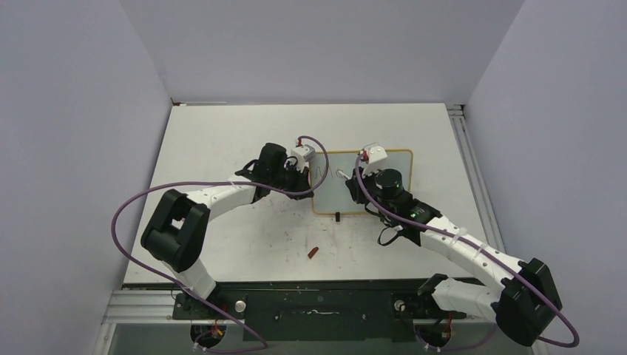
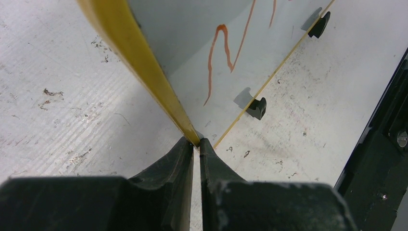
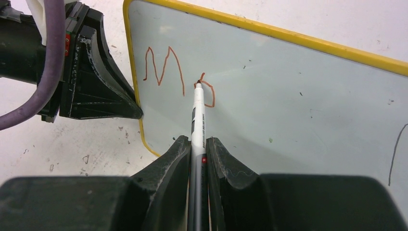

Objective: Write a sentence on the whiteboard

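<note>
The whiteboard (image 1: 334, 198) stands tilted on the table, pale face up, with a yellow frame. My left gripper (image 1: 311, 174) is shut on its left edge; in the left wrist view the fingertips (image 2: 196, 143) pinch the yellow frame (image 2: 139, 62). My right gripper (image 1: 353, 182) is shut on a white and grey marker (image 3: 198, 115), also midway at the jaws (image 3: 197, 142). The marker tip touches the board face (image 3: 288, 106). The sentence (image 3: 166, 72) shows in reddish-brown as an "M" and the loop of a second letter at the tip.
A small red-brown cap (image 1: 313, 253) lies on the table in front of the board. A black foot (image 1: 337, 217) sticks out at the board's near edge; two feet (image 2: 257, 108) show in the left wrist view. A thin grey stroke (image 3: 395, 151) marks the board's right part.
</note>
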Motion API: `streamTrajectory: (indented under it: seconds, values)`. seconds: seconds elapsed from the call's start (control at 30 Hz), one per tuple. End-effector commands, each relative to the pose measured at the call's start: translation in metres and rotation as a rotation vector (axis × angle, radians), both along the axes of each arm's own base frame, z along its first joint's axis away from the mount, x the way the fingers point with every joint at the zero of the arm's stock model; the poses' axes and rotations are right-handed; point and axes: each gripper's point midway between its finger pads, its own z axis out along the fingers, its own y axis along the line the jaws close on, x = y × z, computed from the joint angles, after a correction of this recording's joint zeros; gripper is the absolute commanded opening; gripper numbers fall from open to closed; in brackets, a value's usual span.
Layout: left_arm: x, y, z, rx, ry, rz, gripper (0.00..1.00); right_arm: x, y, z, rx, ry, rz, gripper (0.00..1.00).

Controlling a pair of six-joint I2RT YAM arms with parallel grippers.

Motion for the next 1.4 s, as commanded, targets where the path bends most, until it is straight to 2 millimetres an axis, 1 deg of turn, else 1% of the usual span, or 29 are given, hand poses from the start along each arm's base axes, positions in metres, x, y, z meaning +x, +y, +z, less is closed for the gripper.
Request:
streamTrajectory:
  seconds: [0.0, 0.27, 0.33, 0.5, 0.6, 1.13, 1.27, 1.3, 1.37]
  values:
    - [-0.003, -0.012, 0.018, -0.023, -0.028, -0.044, 0.06, 0.009, 0.005, 0.030, 0.038, -0.082, -0.016, 0.05]
    - [-0.001, -0.010, 0.019, -0.017, -0.033, -0.032, 0.06, -0.008, 0.001, 0.049, 0.052, -0.110, -0.008, 0.05]
    - [-0.001, -0.010, 0.019, -0.014, -0.033, -0.032, 0.06, -0.013, -0.004, 0.048, 0.044, -0.099, -0.012, 0.05]
    - [-0.001, -0.010, 0.019, -0.013, -0.036, -0.031, 0.06, -0.015, -0.014, 0.050, 0.036, -0.107, -0.049, 0.05]
    - [0.000, -0.010, 0.019, -0.013, -0.038, -0.031, 0.06, -0.015, -0.015, 0.053, 0.038, -0.109, -0.051, 0.05]
    - [0.000, -0.008, 0.020, -0.006, -0.047, -0.030, 0.06, -0.006, -0.011, 0.043, 0.019, -0.113, -0.058, 0.05]
    - [0.000, -0.009, 0.020, -0.007, -0.048, -0.031, 0.05, -0.005, -0.011, 0.036, 0.005, -0.101, -0.060, 0.05]
    - [0.000, -0.009, 0.020, -0.006, -0.047, -0.031, 0.05, -0.002, -0.009, 0.040, 0.015, -0.115, -0.062, 0.05]
    - [0.000, -0.009, 0.020, -0.006, -0.049, -0.031, 0.05, -0.001, -0.009, 0.040, 0.020, -0.123, -0.069, 0.05]
